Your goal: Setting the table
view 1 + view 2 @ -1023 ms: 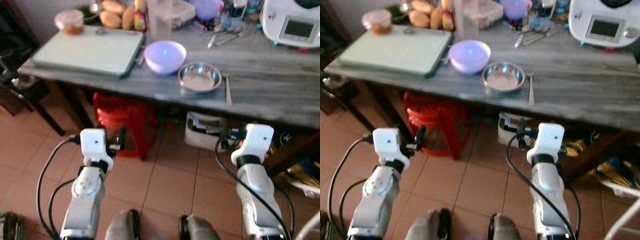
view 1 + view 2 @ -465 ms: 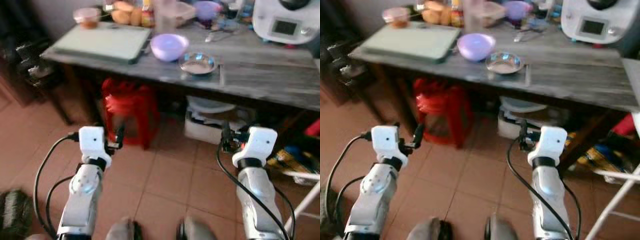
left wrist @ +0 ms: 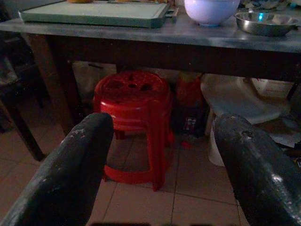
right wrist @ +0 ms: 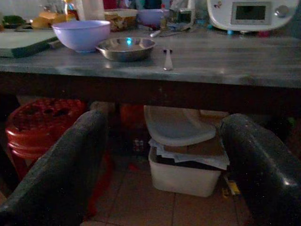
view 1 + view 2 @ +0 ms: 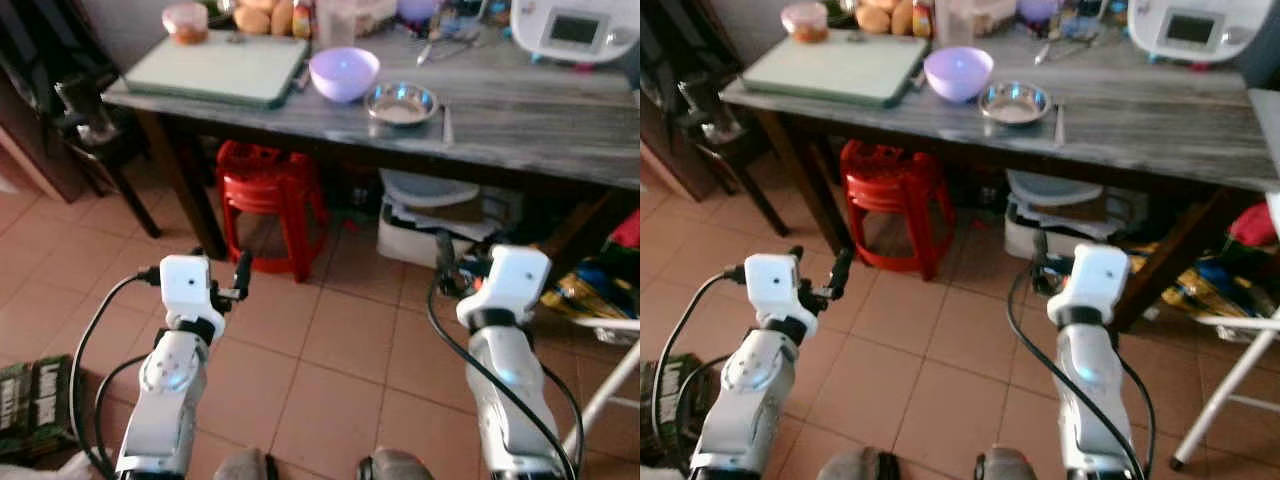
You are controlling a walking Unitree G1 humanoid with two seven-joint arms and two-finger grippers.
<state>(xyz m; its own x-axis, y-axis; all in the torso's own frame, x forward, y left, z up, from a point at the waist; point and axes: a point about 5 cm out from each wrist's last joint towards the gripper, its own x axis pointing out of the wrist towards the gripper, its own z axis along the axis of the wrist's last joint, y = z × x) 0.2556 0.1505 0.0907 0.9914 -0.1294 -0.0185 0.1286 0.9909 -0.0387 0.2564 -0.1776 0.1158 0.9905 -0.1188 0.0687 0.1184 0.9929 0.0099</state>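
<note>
Grey surface [image 5: 560, 120] ahead and below me, steel bowl [image 5: 401, 103] with fork [image 5: 447, 124] lengthwise just beside, nearer my right gripper [image 4: 164, 165]; both jaws gape empty.

Across the frame's top runs the table [image 5: 520, 120]; on it a cutting board [image 5: 215, 68] upper left, bowl [image 5: 343, 72] and steel dish [image 5: 400, 103] centre, apparently a fork [image 5: 447, 122] beside. Stool [image 5: 268, 200] stands beneath.

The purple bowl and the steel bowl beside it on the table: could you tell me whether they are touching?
Apart. The left eye view shows a strip of grey tabletop between the purple bowl and the steel bowl.
</note>
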